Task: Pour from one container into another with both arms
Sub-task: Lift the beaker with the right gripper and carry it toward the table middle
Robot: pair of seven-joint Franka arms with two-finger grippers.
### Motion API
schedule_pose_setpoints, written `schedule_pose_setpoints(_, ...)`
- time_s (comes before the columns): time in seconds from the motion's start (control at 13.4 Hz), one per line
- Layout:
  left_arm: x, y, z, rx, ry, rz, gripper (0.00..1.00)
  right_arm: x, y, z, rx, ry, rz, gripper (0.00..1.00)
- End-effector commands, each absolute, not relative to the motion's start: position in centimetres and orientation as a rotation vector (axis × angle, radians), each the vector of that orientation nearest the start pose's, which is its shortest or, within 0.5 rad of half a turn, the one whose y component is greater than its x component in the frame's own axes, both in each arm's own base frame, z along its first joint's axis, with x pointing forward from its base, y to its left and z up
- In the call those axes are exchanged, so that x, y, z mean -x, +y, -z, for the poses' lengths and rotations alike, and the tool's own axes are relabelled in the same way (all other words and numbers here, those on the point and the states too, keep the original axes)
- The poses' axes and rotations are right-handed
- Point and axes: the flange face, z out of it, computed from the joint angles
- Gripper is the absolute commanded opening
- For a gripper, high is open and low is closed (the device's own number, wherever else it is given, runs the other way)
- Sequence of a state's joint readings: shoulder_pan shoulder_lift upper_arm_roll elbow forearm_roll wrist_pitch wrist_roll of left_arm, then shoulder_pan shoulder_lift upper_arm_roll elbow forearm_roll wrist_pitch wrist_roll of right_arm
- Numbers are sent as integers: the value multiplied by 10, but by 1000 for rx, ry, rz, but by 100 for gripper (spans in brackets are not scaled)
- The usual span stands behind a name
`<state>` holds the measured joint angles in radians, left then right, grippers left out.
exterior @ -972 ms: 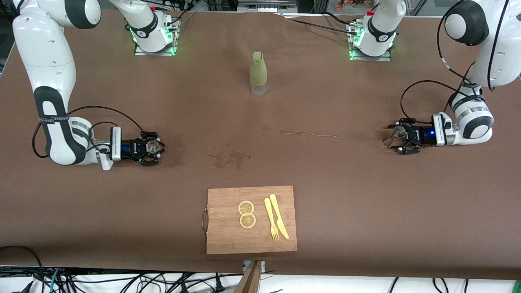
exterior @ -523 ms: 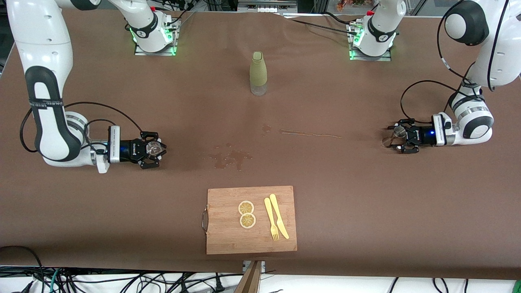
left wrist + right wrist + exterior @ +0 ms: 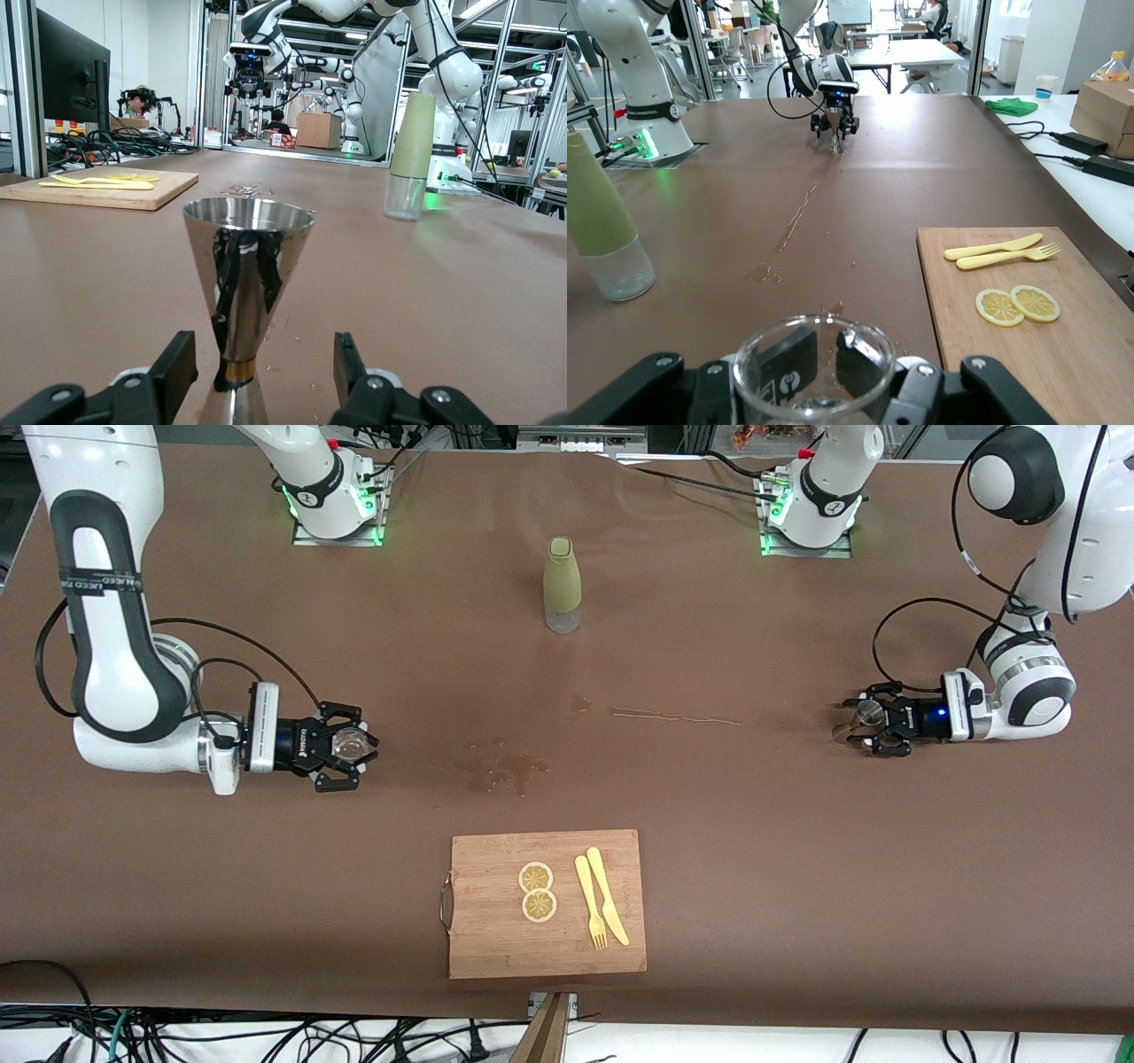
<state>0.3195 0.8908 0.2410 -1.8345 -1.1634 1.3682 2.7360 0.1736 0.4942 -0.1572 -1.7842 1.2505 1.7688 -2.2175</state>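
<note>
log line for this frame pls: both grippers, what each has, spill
left gripper: around steel jigger, fingers open | right gripper: shut on clear glass | bottle: upright, untouched | wet patch: on table between grippers

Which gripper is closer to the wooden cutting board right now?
Right. The right gripper sits toward its arm's table end from the wooden cutting board; the left gripper is clearly farther off.

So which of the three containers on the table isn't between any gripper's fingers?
The green-sleeved bottle, standing alone between the two arm bases. The clear glass sits between the right gripper fingers, and the steel jigger between the left gripper fingers.
</note>
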Motion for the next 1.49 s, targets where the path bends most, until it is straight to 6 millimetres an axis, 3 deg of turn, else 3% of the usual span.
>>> schedule_pose_setpoints(0.0,-481,178,-59,-1325,-1303,-1165,71,-621,125,-308,1551,-1533,876,20)
schedule_pose_setpoints(0.15,-480,178,-58,-1325,-1303,-1161,67,-620,140,-310,1586,-1524,848,20)
schedule_pose_setpoints(0.3,-478,178,-57,-1320,-1308,-1149,41,-623,144,-310,1624,-1515,841,20)
schedule_pose_setpoints(0.45,-476,184,-58,-1333,-1309,-1145,26,-624,145,-307,1640,-1506,828,20)
schedule_pose_setpoints(0.6,-474,188,-56,-1342,-1310,-1140,5,-624,146,-304,1645,-1509,826,20)
schedule_pose_setpoints(0.67,-472,187,-52,-1342,-1307,-1132,0,-625,146,-303,1645,-1509,825,20)
schedule_pose_setpoints(0.97,-474,192,-48,-1351,-1370,-1165,0,-625,145,-303,1640,-1517,832,20)
schedule_pose_setpoints(1.2,-483,189,-56,-1343,-1386,-1185,0,-628,134,-298,1653,-1512,836,20)
schedule_pose_setpoints(1.35,-494,179,-63,-1340,-1382,-1182,0,-628,133,-292,1661,-1500,827,20)
schedule_pose_setpoints(1.42,-502,163,-64,-1316,-1364,-1200,0,-628,133,-292,1660,-1497,830,20)
